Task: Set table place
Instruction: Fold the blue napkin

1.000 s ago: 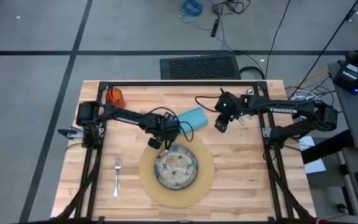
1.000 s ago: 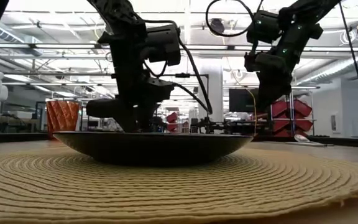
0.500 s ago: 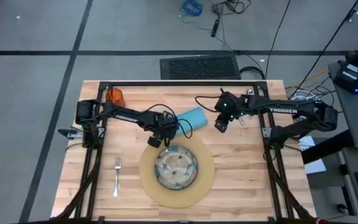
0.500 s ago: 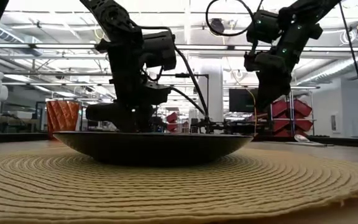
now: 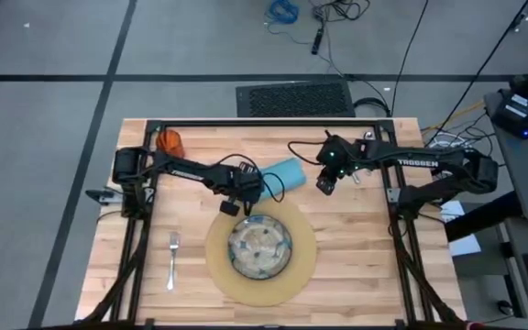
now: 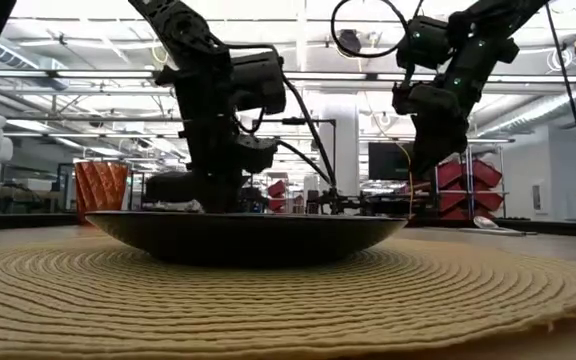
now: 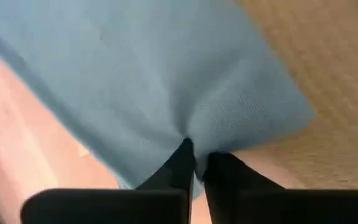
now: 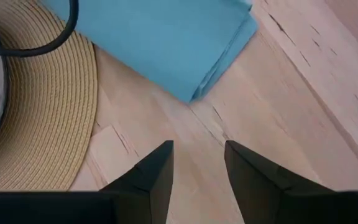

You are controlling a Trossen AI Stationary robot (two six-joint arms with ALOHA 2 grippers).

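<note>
Left gripper (image 5: pixel 230 207): low over the table (image 5: pixel 356 247), at the far-left edge of the mat (image 5: pixel 306 252), just beyond the plate's rim. In the left wrist view its two dark fingers (image 7: pixel 178 168) are pressed together with a pucker of the teal napkin (image 7: pixel 166 87) drawn in between their tips, so it has a fold of the cloth pinched.

Napkin: in the high view the napkin (image 5: pixel 283 173) lies on the bare wood just beyond the mat, running from under the left arm's wrist out toward the right gripper. Its near end is hidden under the left arm, so how much of it is lifted off the table I cannot tell for sure.

Right gripper (image 5: pixel 324 186): held above the table, just beside the napkin's far-right end and not touching it. In the right wrist view its fingers (image 8: pixel 156 171) stand apart with nothing but bare wood between them; the folded corner of the napkin (image 8: pixel 160 43) lies a little ahead of the tips.

Plate (image 5: pixel 258 246): speckled grey-green, sitting in the middle of the round tan mat; in the low view it shows as a dark shallow dish (image 6: pixel 248 235) on the woven mat (image 6: pixel 288 300).

Fork (image 5: pixel 172 259): flat on the wood left of the mat, well apart from both grippers.

Orange cup (image 5: pixel 169 142): upright near the table's far-left corner, beside the left arm's base.
</note>
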